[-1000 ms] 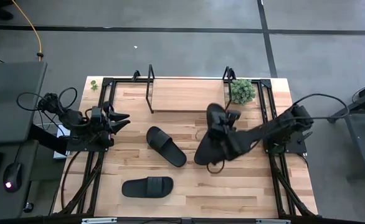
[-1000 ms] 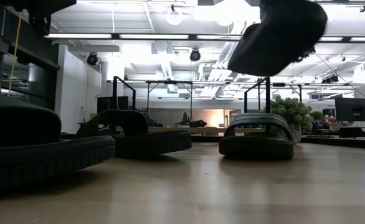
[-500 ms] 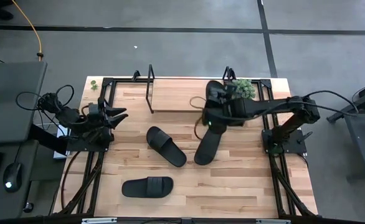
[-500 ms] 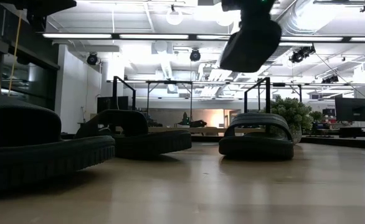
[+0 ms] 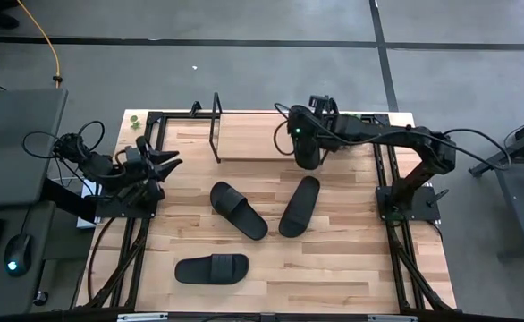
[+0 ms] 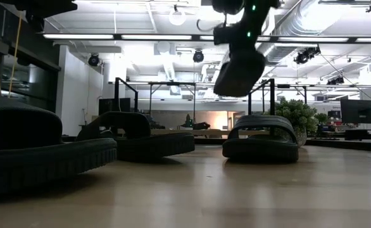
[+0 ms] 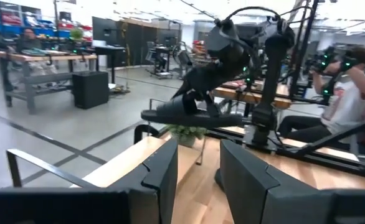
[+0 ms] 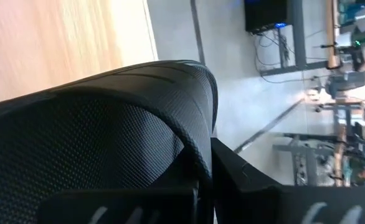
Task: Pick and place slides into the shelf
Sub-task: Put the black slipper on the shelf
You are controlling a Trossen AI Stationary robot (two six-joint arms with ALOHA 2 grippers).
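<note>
Right arm holding a slide over the shelf.
Your right gripper is clamped on one slide, raised above the right end of the shelf. Three other slides lie on the table. Your left gripper waits at the left edge, fingers narrowly parted, empty.

One slide hangs above the shelf.

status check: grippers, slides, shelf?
Right gripper shut on a slide, held above the shelf. Left gripper idle at table's left edge. Three slides on the table. Shelf board bare.
</note>
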